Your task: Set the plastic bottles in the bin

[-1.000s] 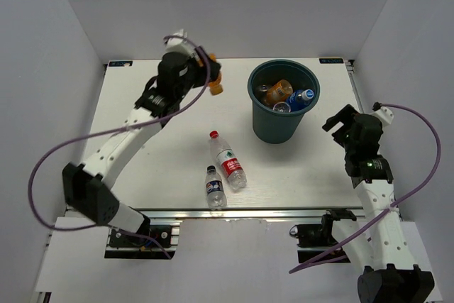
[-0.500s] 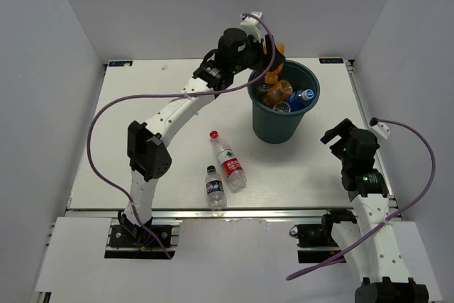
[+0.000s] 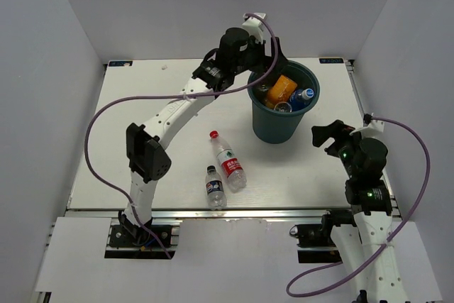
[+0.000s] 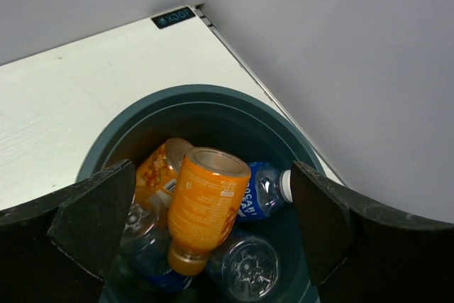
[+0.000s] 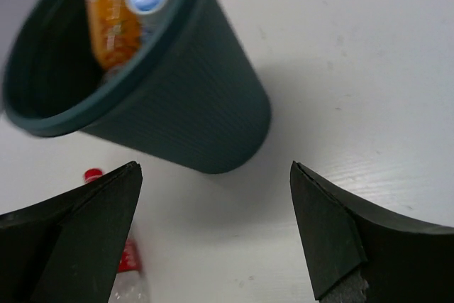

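Left gripper is held spread and empty over the bin, orange bottle inside. The red-cap bottle, cap pointed away, and the black-cap bottle just beside it are found left of the spread, empty right gripper. Nothing's parked between, so the right is probably handier.

We see the dark teal bin standing upright, with orange bottles and clear blue-label bottles piled inside. On the table in front of it, the red-cap bottle and small black-cap bottle lie on their sides, just beside each other.
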Motion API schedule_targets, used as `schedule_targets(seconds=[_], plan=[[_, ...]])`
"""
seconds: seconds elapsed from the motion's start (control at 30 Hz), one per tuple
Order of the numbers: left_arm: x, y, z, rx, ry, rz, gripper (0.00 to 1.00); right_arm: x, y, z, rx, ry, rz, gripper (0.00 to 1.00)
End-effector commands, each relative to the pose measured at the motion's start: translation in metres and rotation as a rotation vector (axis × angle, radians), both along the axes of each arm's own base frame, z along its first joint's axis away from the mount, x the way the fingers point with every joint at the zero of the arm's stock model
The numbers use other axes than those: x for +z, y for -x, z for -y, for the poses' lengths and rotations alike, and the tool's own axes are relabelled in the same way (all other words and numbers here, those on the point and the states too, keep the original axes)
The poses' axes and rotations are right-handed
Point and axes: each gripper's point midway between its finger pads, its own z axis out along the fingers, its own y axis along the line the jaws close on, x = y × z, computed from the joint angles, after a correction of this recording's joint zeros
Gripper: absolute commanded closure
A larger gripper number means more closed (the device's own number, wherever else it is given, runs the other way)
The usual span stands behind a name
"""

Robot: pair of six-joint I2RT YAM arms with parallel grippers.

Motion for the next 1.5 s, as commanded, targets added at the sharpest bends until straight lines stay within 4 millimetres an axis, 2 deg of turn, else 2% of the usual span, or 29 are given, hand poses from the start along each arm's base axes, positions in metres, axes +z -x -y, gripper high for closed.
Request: schedule_targets(seconds=[0.0, 0.03, 0.1, 0.13, 0.17, 0.2, 0.23, 0.27, 0.3, 0.33, 0.37, 0.4, 0.43, 0.5, 0.53, 0.6, 0.63, 0.77, 0.8, 0.83, 0.9, 0.93, 0.97, 1.03, 1.07, 1.2, 1.3, 1.43, 1.47], plan=[[0.064, 0.015, -0.04, 0.107, 0.024, 0.099, 0.02, 0.032, 0.007, -0.037, 0.237, 0.015, 0.145, 0.11], [0.072, 0.018, -0.054, 0.144, 0.021, 0.103, 0.02, 0.035, 0.013, -0.05, 0.323, 0.014, 0.162, 0.11], [0.049, 0.011, -0.081, 0.261, -0.03, 0.061, 0.02, 0.039, 0.02, -0.069, 0.436, 0.017, 0.208, 0.11], [0.044, 0.003, -0.1, 0.311, -0.03, 0.049, 0.02, 0.041, 0.033, -0.09, 0.56, 0.014, 0.227, 0.11], [0.06, 0.012, -0.121, 0.347, 0.017, 0.051, 0.02, 0.042, 0.039, -0.099, 0.613, 0.015, 0.241, 0.11], [0.021, 0.001, -0.148, 0.401, -0.01, -0.009, 0.02, 0.044, 0.047, -0.112, 0.674, 0.02, 0.252, 0.11], [0.013, 0.002, -0.165, 0.434, 0.029, -0.051, 0.02, 0.043, 0.049, -0.117, 0.69, 0.028, 0.255, 0.11], [0.026, 0.014, -0.189, 0.462, 0.08, -0.044, 0.02, 0.042, 0.051, -0.121, 0.705, 0.047, 0.26, 0.11], [-0.018, 0.016, -0.212, 0.529, 0.046, -0.116, 0.02, 0.041, 0.049, -0.124, 0.693, 0.06, 0.256, 0.11], [-0.03, 0.016, -0.24, 0.621, 0.066, -0.15, 0.02, 0.036, 0.056, -0.138, 0.751, 0.07, 0.236, 0.11], [-0.024, 0.03, -0.262, 0.69, 0.091, -0.137, 0.02, 0.032, 0.055, -0.143, 0.758, 0.076, 0.221, 0.11], [-0.063, 0.042, -0.279, 0.758, 0.037, -0.191, 0.02, 0.031, 0.05, -0.145, 0.732, 0.092, 0.207, 0.11], [-0.073, 0.049, -0.297, 0.841, 0.038, -0.197, 0.02, 0.02, 0.054, -0.163, 0.786, 0.102, 0.162, 0.11], [-0.084, 0.074, -0.314, 0.883, 0.044, -0.216, 0.02, 0.015, 0.048, -0.177, 0.776, 0.145, 0.135, 0.11], [-0.112, 0.087, -0.322, 0.918, 0.023, -0.272, 0.02, 0.003, 0.056, -0.203, 0.841, 0.168, 0.104, 0.11], [-0.129, 0.111, -0.337, 0.967, 0.022, -0.316, 0.02, -0.005, 0.054, -0.219, 0.836, 0.239, 0.087, 0.11], [-0.151, 0.122, -0.345, 1.005, 0.014, -0.362, 0.02, -0.01, 0.058, -0.24, 0.873, 0.276, 0.059, 0.11], [-0.187, 0.156, -0.384, 1.197, -0.012, -0.415, 0.02, -0.028, 0.044, -0.274, 0.853, 0.364, -0.014, 0.11], [-0.197, 0.165, -0.39, 1.222, -0.029, -0.44, 0.02, -0.033, 0.04, -0.278, 0.832, 0.362, -0.042, 0.11], [-0.198, 0.169, -0.391, 1.236, 0.01, -0.446, 0.02, -0.055, 0.034, -0.286, 0.834, 0.395, -0.1, 0.11], [-0.218, 0.181, -0.394, 1.229, -0.001, -0.472, 0.02, -0.068, 0.021, -0.301, 0.808, 0.432, -0.156, 0.11], [-0.217, 0.181, -0.391, 1.217, 0.012, -0.475, 0.02, -0.085, 0.02, -0.3, 0.804, 0.472, -0.194, 0.11], [-0.223, 0.185, -0.391, 1.211, 0.008, -0.488, 0.02, -0.081, 0.008, -0.303, 0.758, 0.491, -0.187, 0.11], [-0.228, 0.188, -0.391, 1.206, -0.001, -0.495, 0.02, -0.106, -0.002, -0.306, 0.726, 0.54, -0.238, 0.11], [-0.23, 0.19, -0.393, 1.211, -0.013, -0.501, 0.02, -0.106, -0.01, -0.309, 0.686, 0.546, -0.238, 0.11], [-0.23, 0.192, -0.401, 1.244, -0.063, -0.491, 0.02, -0.143, -0.016, -0.321, 0.686, 0.578, -0.31, 0.12], [-0.23, 0.192, -0.402, 1.245, -0.073, -0.488, 0.02, -0.154, -0.024, -0.317, 0.616, 0.598, -0.339, 0.19], [-0.23, 0.191, -0.402, 1.239, -0.069, -0.48, 0.02, -0.152, -0.028, -0.311, 0.575, 0.601, -0.334, 0.29], [-0.229, 0.191, -0.402, 1.239, -0.066, -0.478, 0.02, -0.15, -0.028, -0.312, 0.579, 0.595, -0.328, 0.36]])
